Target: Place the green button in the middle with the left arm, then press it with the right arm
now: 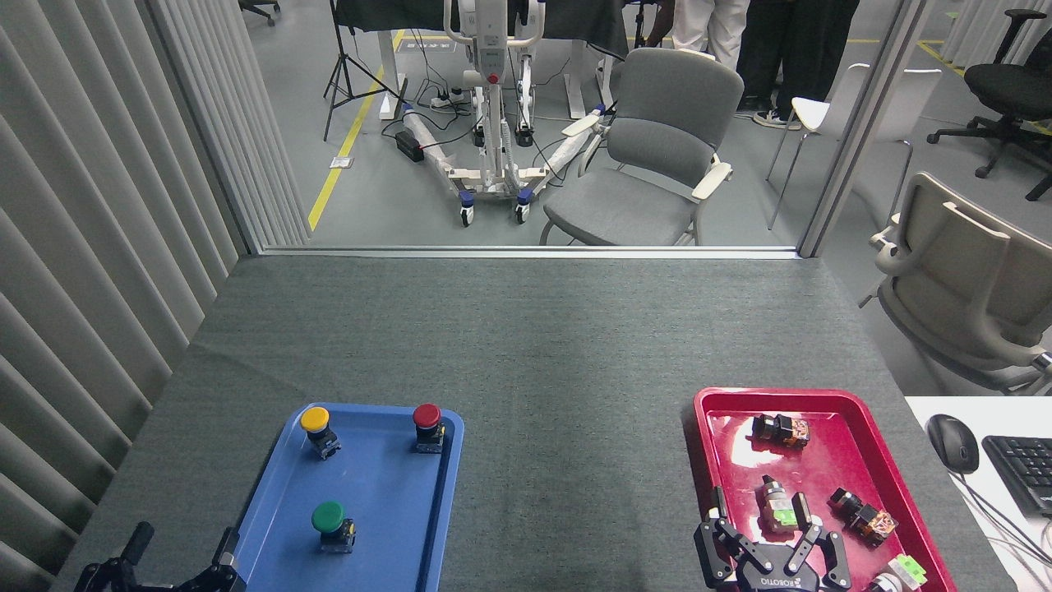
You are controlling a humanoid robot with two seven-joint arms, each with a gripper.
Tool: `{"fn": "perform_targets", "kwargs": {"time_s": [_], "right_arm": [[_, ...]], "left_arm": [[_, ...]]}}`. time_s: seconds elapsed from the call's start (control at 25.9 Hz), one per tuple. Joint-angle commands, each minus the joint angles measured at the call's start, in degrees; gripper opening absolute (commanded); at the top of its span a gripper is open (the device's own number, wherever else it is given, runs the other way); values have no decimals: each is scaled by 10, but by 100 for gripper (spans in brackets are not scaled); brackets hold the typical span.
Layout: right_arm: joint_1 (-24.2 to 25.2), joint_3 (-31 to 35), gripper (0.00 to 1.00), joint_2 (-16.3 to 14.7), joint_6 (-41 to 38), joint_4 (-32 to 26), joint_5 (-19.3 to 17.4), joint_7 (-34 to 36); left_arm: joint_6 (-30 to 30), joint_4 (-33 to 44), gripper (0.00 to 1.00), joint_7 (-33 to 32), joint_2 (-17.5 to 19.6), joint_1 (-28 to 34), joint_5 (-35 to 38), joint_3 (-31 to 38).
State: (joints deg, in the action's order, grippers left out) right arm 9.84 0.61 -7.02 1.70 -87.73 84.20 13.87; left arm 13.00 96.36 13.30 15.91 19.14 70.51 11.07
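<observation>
Just ahead and to the right of your left gripper [182, 552], the green button [330, 526] stands upright in the near part of the blue tray [271, 501], apart from the fingers. The left gripper sits at the bottom edge, its two dark fingers [138, 543] spread wide with nothing between them. Your right gripper [763, 524] is likewise spread open, low over the near end of the red tray [715, 460], with a small green-and-white switch part [777, 508] below its fingertips, not gripped.

You can expect the button to be light, rigid and hard plastic. Its domed cap looks smooth and likely slippery, so take hold lower, across the squarer black body. It may tip if nudged. Beyond it, well past your fingers, stand a yellow-capped button [317, 429] and a red-capped button [427, 425]. The bare grey tabletop [567, 460] lies to the right of the left fingers, between both trays.
</observation>
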Motion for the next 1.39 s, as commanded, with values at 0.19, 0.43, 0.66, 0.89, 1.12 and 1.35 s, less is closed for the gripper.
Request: {"fn": "perform_targets", "kwargs": {"time_s": [0.19,0.43,0.66,0.89,1.12,1.35], "right_arm": [[2,-2,100,0,0,0,0,-1],[2,-2,100,0,0,-2,0,-2],[2,-7,100,-5,12,-13,0,-7],[-4,-7,100,-8,8,-13,0,-9],[-6,-7,100,-9,8,-13,0,-9],[-4,-5,100,-3,7,-13,0,-9]], "left_arm": [[1,19,100,8,-3,1,-19,5],[-2,21,100,22,-6,2,-13,5],[1,21,100,21,-4,3,-13,4],[6,20,100,24,-5,4,-13,4],[6,22,100,23,-5,4,-13,4],[4,19,99,16,-2,0,-7,3]]}}
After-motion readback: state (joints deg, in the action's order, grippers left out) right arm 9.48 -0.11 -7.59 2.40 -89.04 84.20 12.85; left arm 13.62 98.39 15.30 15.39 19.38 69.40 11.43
